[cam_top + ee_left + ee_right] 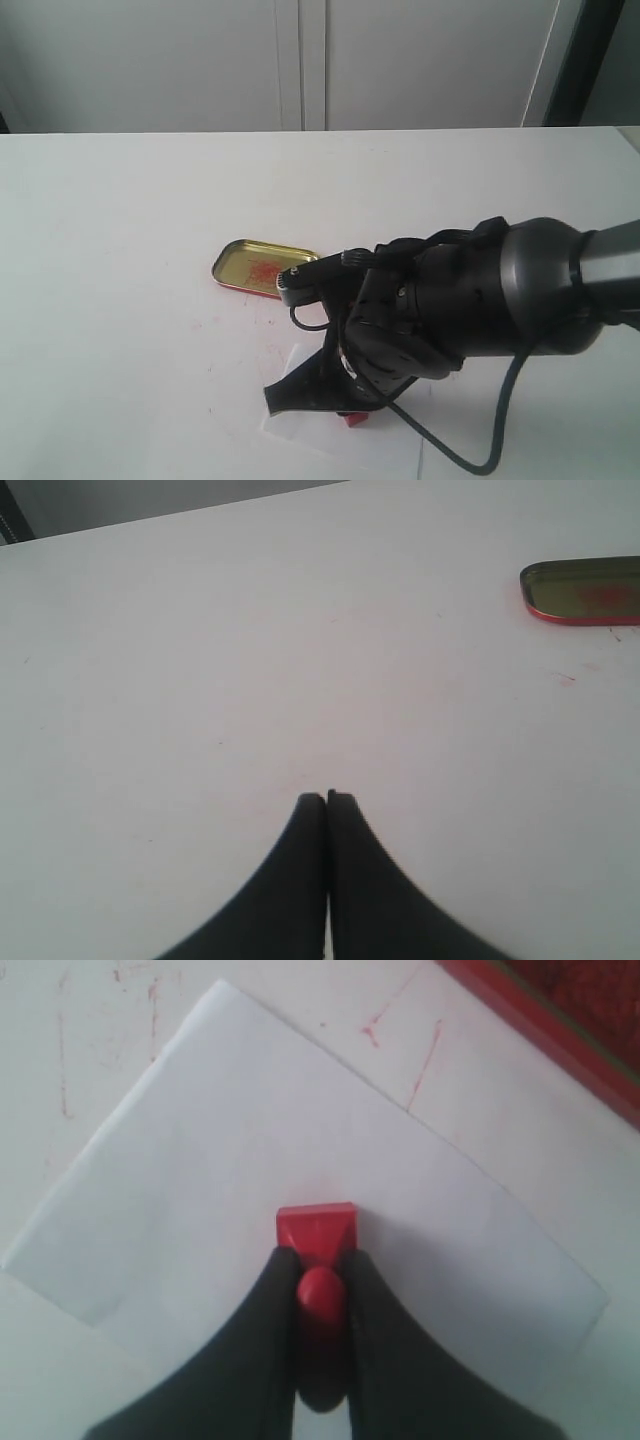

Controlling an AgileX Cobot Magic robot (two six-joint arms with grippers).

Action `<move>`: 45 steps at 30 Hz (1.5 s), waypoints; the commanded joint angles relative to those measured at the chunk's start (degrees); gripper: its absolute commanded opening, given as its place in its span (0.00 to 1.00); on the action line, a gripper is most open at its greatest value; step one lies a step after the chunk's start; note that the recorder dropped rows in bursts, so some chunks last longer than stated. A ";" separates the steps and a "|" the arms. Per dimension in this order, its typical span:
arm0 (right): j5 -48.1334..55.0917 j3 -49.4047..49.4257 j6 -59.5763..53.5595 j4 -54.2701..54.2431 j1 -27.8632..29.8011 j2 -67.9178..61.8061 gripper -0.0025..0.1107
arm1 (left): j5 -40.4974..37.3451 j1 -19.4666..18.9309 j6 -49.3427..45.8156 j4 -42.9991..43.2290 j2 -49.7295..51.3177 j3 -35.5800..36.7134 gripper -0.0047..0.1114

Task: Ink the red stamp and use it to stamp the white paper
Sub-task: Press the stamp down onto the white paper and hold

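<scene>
One arm in the exterior view: right gripper [340, 405] over the white paper [288, 425], the red stamp [354, 419] beneath, gold lid [262, 267] behind. Left wrist view: left gripper [327, 798] jaws together above the desk [150, 630]. Right wrist view: jaws clamped on the red stamp [316, 1232], its base on paper.

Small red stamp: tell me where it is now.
In the right wrist view the small red block stamp sits gripped in the right hand, over the middle of the thin white paper sheet.
</scene>
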State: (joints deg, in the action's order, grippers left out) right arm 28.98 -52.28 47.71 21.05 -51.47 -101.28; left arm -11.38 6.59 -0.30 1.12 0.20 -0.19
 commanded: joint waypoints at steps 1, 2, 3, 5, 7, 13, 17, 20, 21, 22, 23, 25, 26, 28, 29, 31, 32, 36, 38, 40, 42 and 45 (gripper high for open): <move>0.64 0.95 2.26 -0.85 0.10 1.32 0.02 | 0.19 -0.16 -0.16 -0.16 -0.20 0.19 0.04; 0.64 0.95 2.78 -0.32 0.10 1.80 0.02 | 0.19 -0.16 -0.16 -0.16 -0.20 0.19 0.04; 0.64 0.95 3.28 0.07 0.10 2.06 0.02 | 0.19 -0.16 -0.16 -0.16 -0.20 0.19 0.04; 0.64 0.95 3.94 0.74 0.10 2.98 0.02 | 0.19 -0.16 -0.16 -0.16 -0.20 0.19 0.04; 0.64 0.95 3.94 1.05 0.10 3.76 0.02 | 0.19 -0.16 -0.16 -0.16 -0.20 0.19 0.04; 0.64 0.95 3.94 1.62 0.10 5.49 0.02 | 0.19 -0.16 -0.16 -0.16 -0.20 0.19 0.04; 0.80 0.95 3.68 1.70 0.10 5.65 0.02 | 0.19 -0.16 -0.16 -0.16 -0.20 0.19 0.04; 0.70 0.95 3.69 2.24 0.10 5.65 0.02 | 0.19 -0.16 -0.16 -0.16 -0.20 0.19 0.04; 0.70 0.95 3.69 2.54 0.10 5.65 0.02 | 0.19 -0.16 -0.16 -0.16 -0.20 0.19 0.04; 0.70 0.95 3.69 2.66 0.10 5.65 0.02 | 0.19 -0.16 -0.16 -0.16 -0.20 0.19 0.04; 0.70 0.95 3.69 2.94 0.10 5.65 0.02 | 0.19 -0.16 -0.16 -0.16 -0.20 0.19 0.04; 0.58 0.95 3.69 2.92 0.10 5.65 0.02 | 0.19 -0.16 -0.16 -0.16 -0.20 0.19 0.04; 0.56 0.95 3.69 2.92 0.10 5.65 0.02 | 0.19 -0.16 -0.16 -0.16 -0.20 0.19 0.04; 0.58 0.95 3.91 2.92 0.10 5.65 0.02 | 0.19 -0.16 -0.16 -0.16 -0.20 0.19 0.04; 0.58 0.95 3.91 2.92 0.10 5.65 0.02 | 0.19 -0.16 -0.16 -0.16 -0.20 0.19 0.04; 0.46 0.95 3.90 2.92 0.10 5.65 0.02 | 0.19 -0.16 -0.16 -0.16 -0.20 0.19 0.04; 0.46 0.95 3.90 2.92 0.10 5.65 0.02 | 0.19 -0.16 -0.16 -0.16 -0.20 0.19 0.04; -0.06 0.95 3.90 2.92 0.10 5.65 0.02 | 0.19 -0.16 -0.16 -0.16 -0.20 0.19 0.04; -0.06 0.95 3.90 2.92 0.10 5.65 0.02 | 0.19 -0.16 -0.16 -0.16 -0.20 0.19 0.04; -0.05 0.95 3.90 2.81 0.10 5.65 0.02 | 0.19 -0.16 -0.16 -0.16 -0.20 0.19 0.04; -0.05 0.95 3.90 2.81 0.10 5.65 0.02 | 0.19 -0.16 -0.16 -0.16 -0.20 0.19 0.04; -0.05 0.95 3.90 2.81 0.10 5.65 0.02 | 0.19 -0.16 -0.16 -0.16 -0.20 0.19 0.04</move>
State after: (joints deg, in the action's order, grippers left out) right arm 29.33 -51.52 51.34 23.23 -51.47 -96.21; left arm -11.38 6.59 -0.30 1.12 0.20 -0.19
